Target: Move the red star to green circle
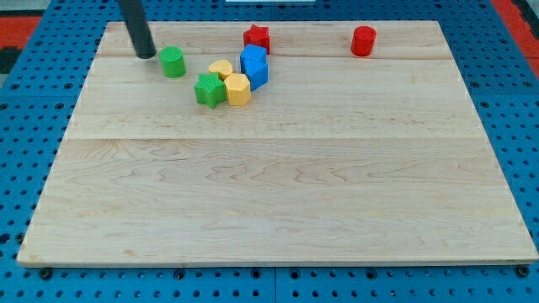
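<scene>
Pale wooden board (278, 194) sitting on a blue pegboard surface (25, 109). All blocks lying toward the view's top. Green circle (173, 61) resting upper left; my tip (145, 54) sitting just left of it, apart. Green star (209, 90), yellow heart (221, 69), yellow hexagon (238, 88) and two blue blocks (254, 66) clustering together. Red star (257, 38) sitting just above the blue blocks. Red cylinder (363, 40) standing alone, upper right.

Bright, even light over a sharp, clean picture.

The pale wooden board (278, 185) is lit evenly, with no strong glare. Blocks such as the green circle (173, 62) cast only small, soft shadows close beneath them. My tip (146, 55) looks crisp, without motion blur. The board's edges run straight, without visible bending.
</scene>
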### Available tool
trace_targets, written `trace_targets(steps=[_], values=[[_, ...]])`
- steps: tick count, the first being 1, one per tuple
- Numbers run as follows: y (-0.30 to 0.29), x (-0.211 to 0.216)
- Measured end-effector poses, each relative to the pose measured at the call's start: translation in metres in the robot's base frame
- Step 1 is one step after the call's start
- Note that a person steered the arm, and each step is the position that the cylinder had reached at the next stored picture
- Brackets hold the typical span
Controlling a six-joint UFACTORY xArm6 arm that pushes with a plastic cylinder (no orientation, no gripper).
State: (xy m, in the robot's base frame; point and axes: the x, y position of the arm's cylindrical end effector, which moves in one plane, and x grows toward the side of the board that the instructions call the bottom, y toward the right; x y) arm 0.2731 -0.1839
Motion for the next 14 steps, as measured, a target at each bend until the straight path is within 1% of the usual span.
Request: trace_targets(steps=[1,2,3,4,5,6,7,8,10,11,12,13,14], values=[[0.02,0.016],[0.047,0.022],[0.063,0.019],[0.036,-0.028],[0.079,-0.078],[0.126,-0.081],[0.217,-0.079],[0.232,-0.079],[0.172,-0.071],[0.201,-0.044],[0.209,-0.038],[0.191,-0.038],[0.155,-0.038]])
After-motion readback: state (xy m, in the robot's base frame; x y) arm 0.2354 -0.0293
